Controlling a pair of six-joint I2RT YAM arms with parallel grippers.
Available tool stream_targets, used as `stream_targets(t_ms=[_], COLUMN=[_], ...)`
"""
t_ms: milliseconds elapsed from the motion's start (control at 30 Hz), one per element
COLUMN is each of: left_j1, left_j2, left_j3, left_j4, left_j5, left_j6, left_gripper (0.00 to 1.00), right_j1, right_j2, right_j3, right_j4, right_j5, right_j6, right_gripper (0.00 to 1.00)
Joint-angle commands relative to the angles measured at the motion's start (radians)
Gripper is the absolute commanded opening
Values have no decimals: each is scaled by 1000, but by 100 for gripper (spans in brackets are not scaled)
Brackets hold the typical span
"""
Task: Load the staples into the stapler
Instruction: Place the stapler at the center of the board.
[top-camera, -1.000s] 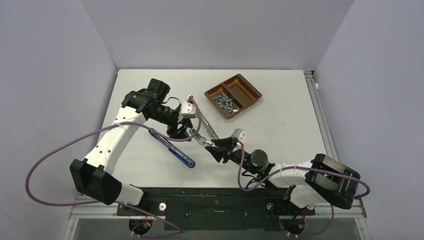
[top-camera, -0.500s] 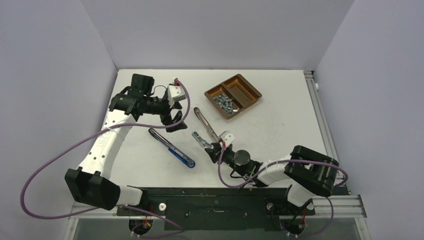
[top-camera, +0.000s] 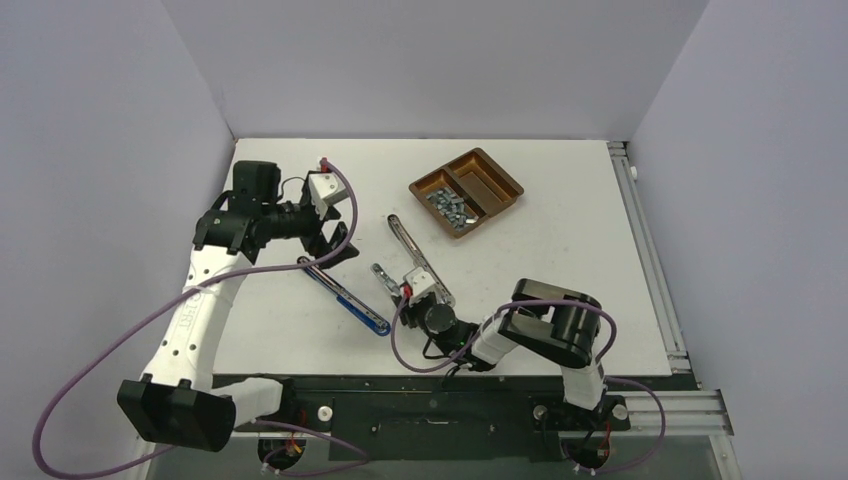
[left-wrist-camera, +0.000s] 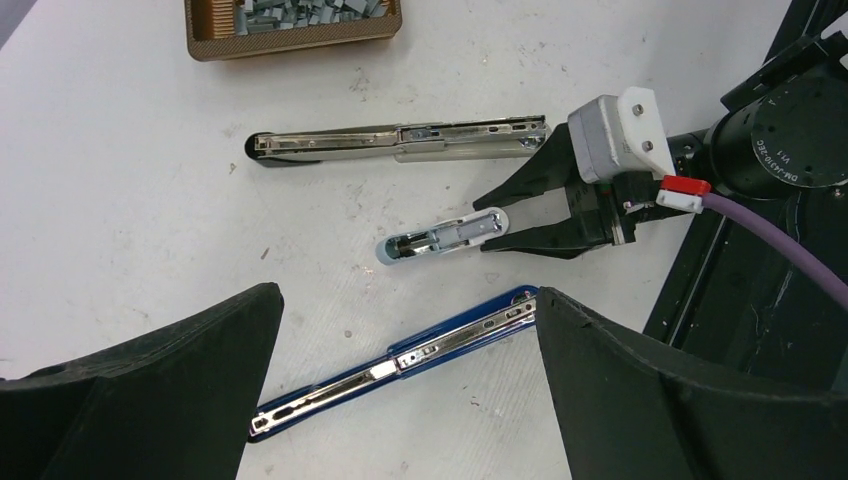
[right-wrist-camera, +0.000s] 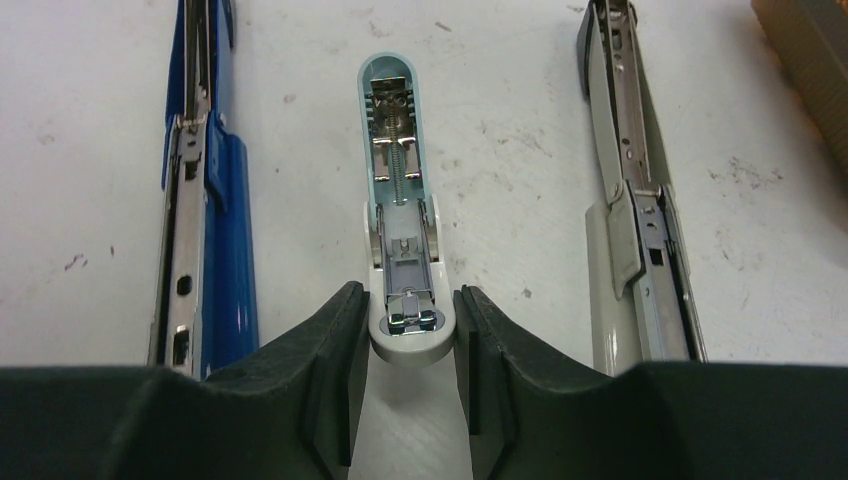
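Observation:
Three staplers lie opened flat on the white table: a blue one, a small pale blue-and-white one and a long grey one. My right gripper is shut on the white end of the small stapler, whose empty channel faces up. Wide open, my left gripper hovers above the blue stapler and holds nothing. The staples are a heap of small grey strips in one compartment of a brown tray.
The tray's other compartment looks empty. The grey stapler lies just right of the small one and the blue stapler just left. The black base rail runs along the near table edge. Purple cables loop off both arms.
My left gripper opened and pulled back up and to the left, away from the small stapler. The right arm swung left, carrying the small stapler down to the table and a little leftward in its grip.

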Motion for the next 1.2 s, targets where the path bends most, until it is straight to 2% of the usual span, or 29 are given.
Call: stream_targets(t_ms=[0,167,333,500,900,1167], left_j1=[7,8,7,7,8,18], left_j2=[-41,-39,-48,-65,-76,-54], left_j3=[-22,-25,-36,-66,-86,-47], left_j4=[56,71,100,140,152,137], left_j5=[-30,-41,-34,-15,-26,-78], left_j6=[-19,-46,-59,-66,-86,-151], left_gripper=[96,96,96,96,96,96], right_j1=[-3,-1,-5,-9,-8,-11], right_j2=[34,73,62,39,-36,-247], right_j3=[83,106,89,77,55,30], right_j4=[28,-22,-105,-163,-250,-324], right_j5=[82,120,111,59,48,89], right_j6=[-9,1,35,41,70,52], right_gripper=[9,9,15,31,58,60])
